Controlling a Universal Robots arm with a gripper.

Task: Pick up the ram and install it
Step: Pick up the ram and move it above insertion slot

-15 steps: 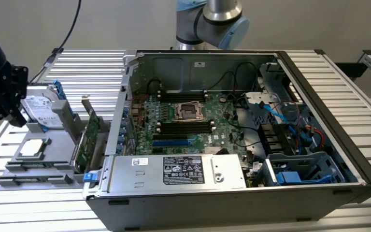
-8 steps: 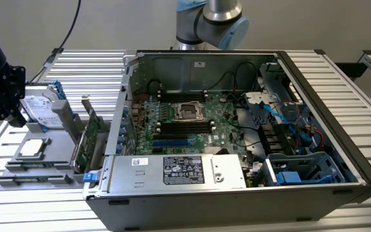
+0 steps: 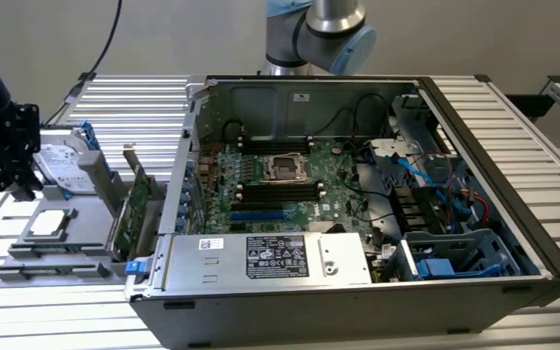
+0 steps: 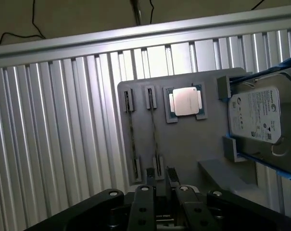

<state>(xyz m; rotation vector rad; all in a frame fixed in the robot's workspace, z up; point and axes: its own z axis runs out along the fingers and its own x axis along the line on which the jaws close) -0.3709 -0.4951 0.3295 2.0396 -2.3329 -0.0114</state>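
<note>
Gripper (image 4: 160, 174) well above the grey tray (image 4: 183, 154), fingers a little apart and clamped on nothing; the ram (image 4: 154, 132) stands on edge in the holder below and ahead of them.

In the wrist view the fingers, still high up, line up with the near end of that holder, so the stick's flat faces turn toward them; its long axis runs straight away from the gripper toward the tray's far edge; a second thin stick (image 4: 131, 134) stands parallel just beside it, which I judge leaves little room on that side; the processor (image 4: 185, 102) and the hard drive (image 4: 263, 115) lie off the other side; in the exterior view the expansion card (image 3: 136, 200) stands between tray and computer case (image 3: 475, 182), whose black memory slots (image 3: 278, 192) lie well apart from the gripper, toward the exterior view's right.
</note>
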